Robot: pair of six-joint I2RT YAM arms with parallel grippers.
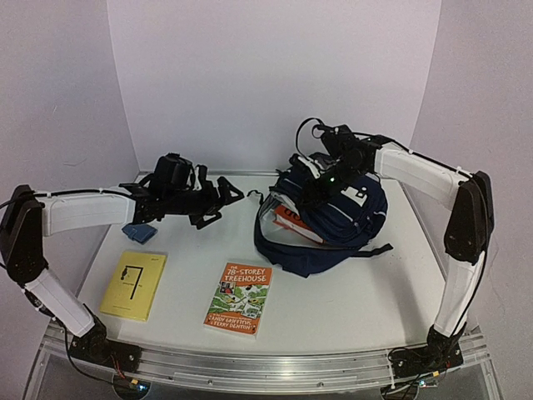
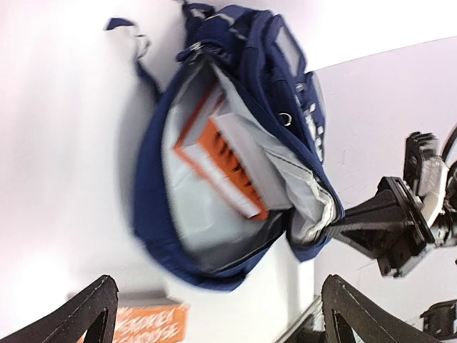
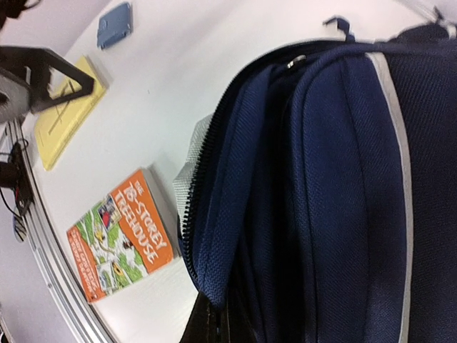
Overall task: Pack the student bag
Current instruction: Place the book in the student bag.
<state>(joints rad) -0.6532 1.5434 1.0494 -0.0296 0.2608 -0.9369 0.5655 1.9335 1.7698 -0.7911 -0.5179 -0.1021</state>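
The student bag [image 1: 337,223] is a dark navy backpack lying at the back right of the table with its main pocket open. An orange book [image 2: 227,163] sits inside against the grey lining. My right gripper [image 1: 321,185] is shut on the bag's upper opening edge and holds it up. In the right wrist view the gripper [image 3: 218,325] pinches the navy fabric [image 3: 335,179]. My left gripper [image 1: 223,200] is open and empty, hovering left of the bag and facing its mouth. Its fingertips [image 2: 93,314] frame the bag's opening [image 2: 164,236].
An orange "78-Storey Treehouse" book [image 1: 239,297] lies flat in front of the bag, also in the right wrist view [image 3: 118,239]. A yellow book [image 1: 134,284] lies at front left. A small blue pouch [image 1: 140,232] lies under the left arm.
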